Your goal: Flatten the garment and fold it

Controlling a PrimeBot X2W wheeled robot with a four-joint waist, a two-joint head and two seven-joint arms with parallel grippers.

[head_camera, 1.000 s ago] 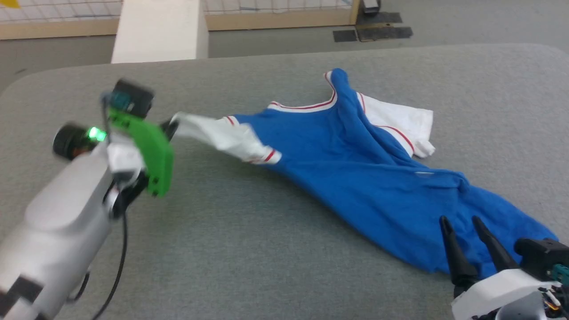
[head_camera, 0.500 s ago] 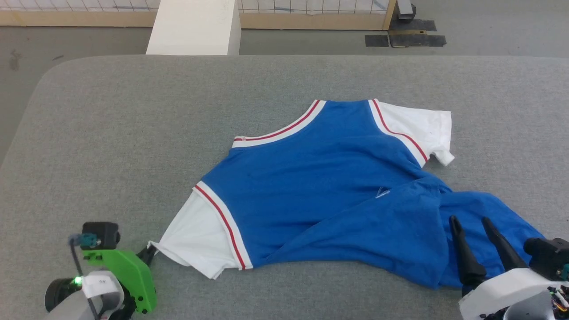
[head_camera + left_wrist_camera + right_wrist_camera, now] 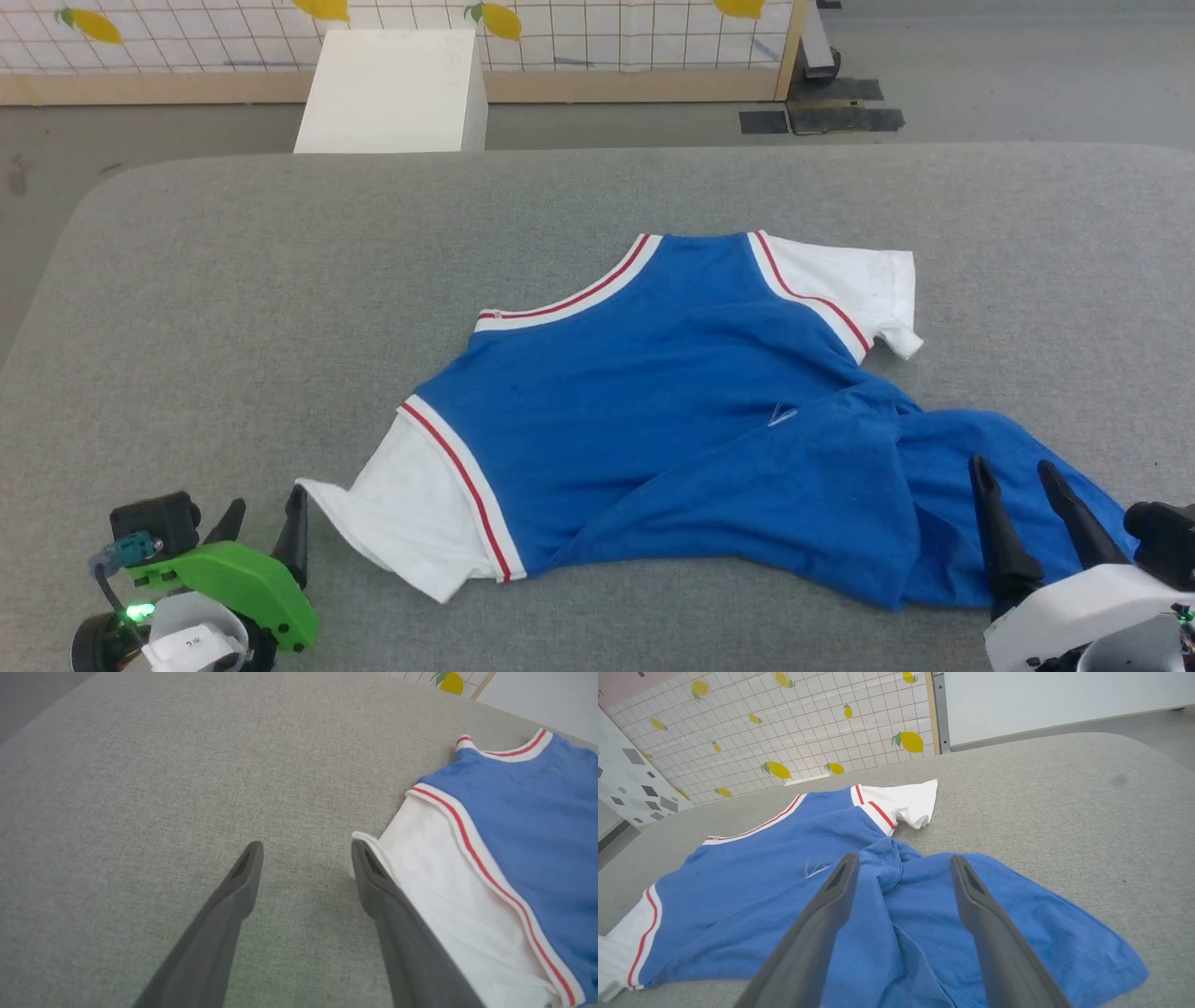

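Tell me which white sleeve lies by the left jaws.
The near sleeve, its corner beside the left gripper, jaws open; the far sleeve sticks out from the far shoulder.

Left gripper (image 3: 266, 511) and right gripper (image 3: 1013, 471), jaws wide apart.
Each sits low at its own side, fingers spread and pointing forward.

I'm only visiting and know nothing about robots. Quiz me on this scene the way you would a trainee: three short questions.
1. True or false: the left gripper is clamped on the white sleeve of the royal-blue jersey T-shirt.
2. Which part of the shirt lies folded over in a big flap? A the collar; B the lower body by the right gripper; C the sleeve by the left gripper.
3. Fill in: the shirt lies on a ___ fabric-covered table.
Key: 1 false, its jaws stand open beside the sleeve's edge; 2 B; 3 grey.
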